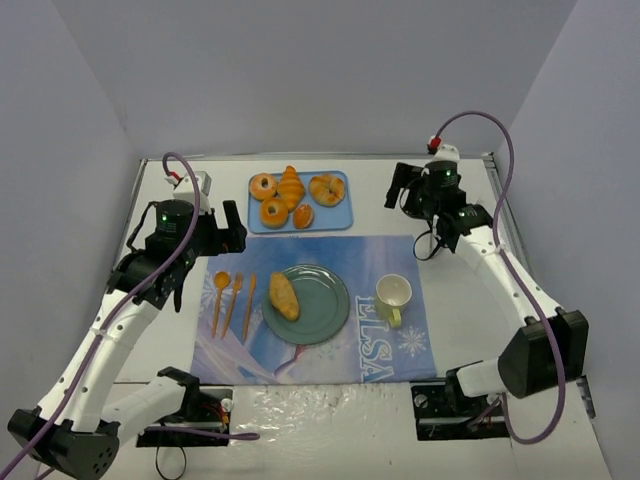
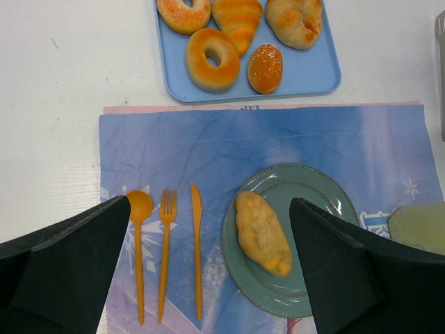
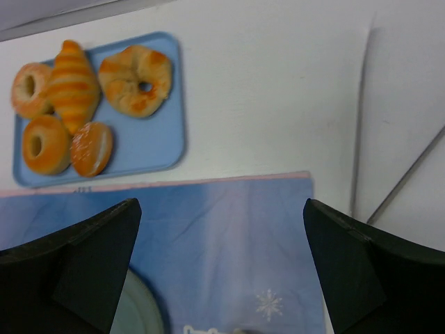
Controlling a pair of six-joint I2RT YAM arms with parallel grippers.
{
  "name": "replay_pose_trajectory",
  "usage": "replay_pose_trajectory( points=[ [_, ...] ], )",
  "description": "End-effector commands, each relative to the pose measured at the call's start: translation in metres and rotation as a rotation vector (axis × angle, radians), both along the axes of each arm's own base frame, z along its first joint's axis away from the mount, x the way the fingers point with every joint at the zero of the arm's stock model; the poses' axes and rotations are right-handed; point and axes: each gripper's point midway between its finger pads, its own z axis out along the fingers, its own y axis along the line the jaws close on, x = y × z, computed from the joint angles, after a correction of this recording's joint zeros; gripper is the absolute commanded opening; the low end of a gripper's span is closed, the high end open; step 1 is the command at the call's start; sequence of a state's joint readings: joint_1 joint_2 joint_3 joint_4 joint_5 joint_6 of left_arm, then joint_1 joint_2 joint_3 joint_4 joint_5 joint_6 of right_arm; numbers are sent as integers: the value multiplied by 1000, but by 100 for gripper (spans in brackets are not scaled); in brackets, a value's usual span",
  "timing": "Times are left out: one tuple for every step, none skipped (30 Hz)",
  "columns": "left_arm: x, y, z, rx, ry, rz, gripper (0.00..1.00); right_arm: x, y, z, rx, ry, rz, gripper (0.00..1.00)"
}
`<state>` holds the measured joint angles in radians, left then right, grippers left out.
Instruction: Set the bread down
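Bread on plate — L gripper hovering.

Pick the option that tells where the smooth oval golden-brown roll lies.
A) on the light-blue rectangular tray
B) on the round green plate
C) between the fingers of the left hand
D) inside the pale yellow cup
B: the smooth oval golden-brown roll lies on the left half of the round green plate, with nothing gripping it.
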<state>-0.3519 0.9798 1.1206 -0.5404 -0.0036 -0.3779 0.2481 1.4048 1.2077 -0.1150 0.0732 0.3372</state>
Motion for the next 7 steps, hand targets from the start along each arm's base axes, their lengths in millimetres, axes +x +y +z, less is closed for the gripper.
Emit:
replay_pose_trajectory(
  points=[
    [8, 1, 21, -20, -73, 10, 97, -23, 35, 44, 107, -145, 146, 100],
    [8, 1, 21, -20, -73, 10, 97, -28, 37, 48, 117, -163, 162, 100],
    [9, 1, 21, -20, -73, 10, 97, -29, 39, 55, 126, -192, 172, 100],
    [9, 1, 20, -19, -72, 10, 97, -31, 40, 59, 132, -211, 180, 100],
    [9, 1, 20, -19, -69, 10, 97, -32, 41, 62, 136, -223, 188, 100],
    [9, 0, 19, -19, -68, 10, 97, -33, 41, 63, 137, -228, 191, 100],
    [9, 0, 19, -20, -67, 9, 97, -35, 41, 63, 138, -230, 193, 100]
  ],
)
